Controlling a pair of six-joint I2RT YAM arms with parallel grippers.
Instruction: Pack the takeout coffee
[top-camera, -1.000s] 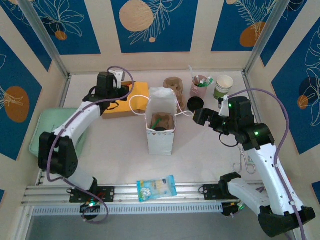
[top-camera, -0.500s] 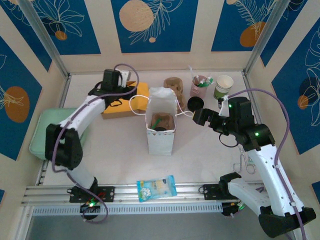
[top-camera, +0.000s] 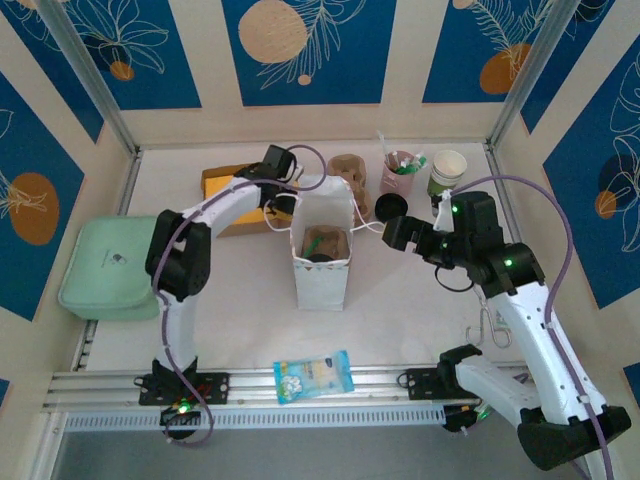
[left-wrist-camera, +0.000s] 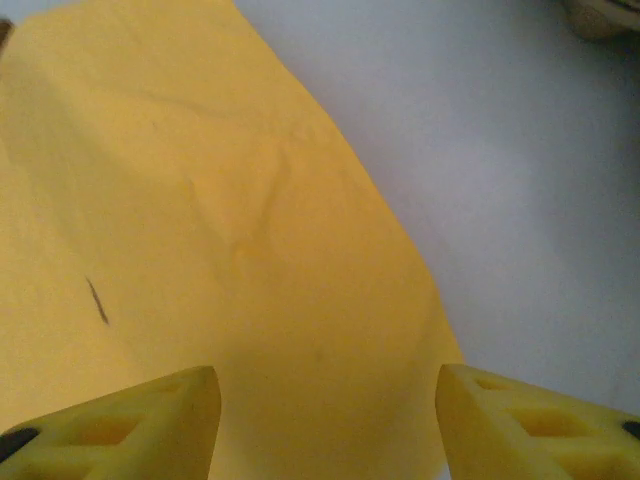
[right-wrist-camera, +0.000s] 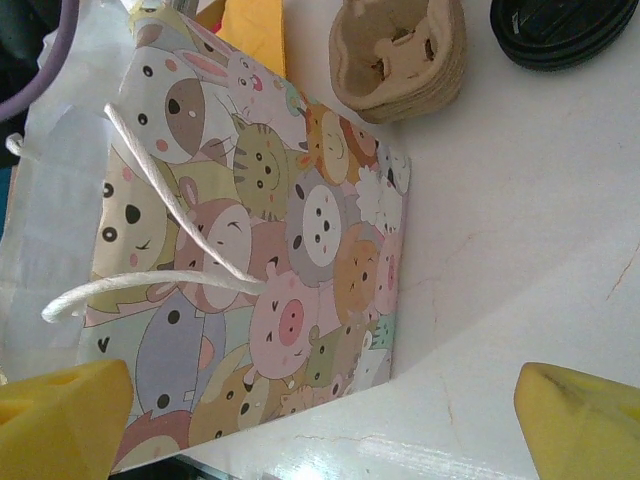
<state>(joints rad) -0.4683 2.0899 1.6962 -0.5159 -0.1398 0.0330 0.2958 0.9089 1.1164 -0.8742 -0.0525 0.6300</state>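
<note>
Top external: takeout coffee (top-camera: 447, 172) stands upright near the desk's (top-camera: 240, 300) far right corner, white rim up, no lid on it. You can't tell from here whether there is liquid inside, so treat it as full and keep it level. It is a paper cup and likely light, with a thin wall that will dent or buckle under a hard squeeze. The printed sides look smooth and may slip. Best hold is probably across the wall a little below the rim, where the rolled edge stiffens it. Close gently and don't pinch the rim itself.

The pink cup (top-camera: 400, 172) with stirrers sits just beside it on the left, so come in from the near or right side to avoid knocking it. The black lid (top-camera: 389, 207) lies flat nearer to you than the pink cup. The pulp carrier (top-camera: 348, 172) is further left along the far edge, just behind the cartoon-animal bag (top-camera: 322, 250), which stands open mid-desk.

Right jaws are wide apart and empty, high beside the bag's right face and near the lid. This is the arm closer to the coffee. Left jaws are apart with nothing between them, hanging over the yellow envelope (left-wrist-camera: 200, 250) on the far left side of the bag.
</note>
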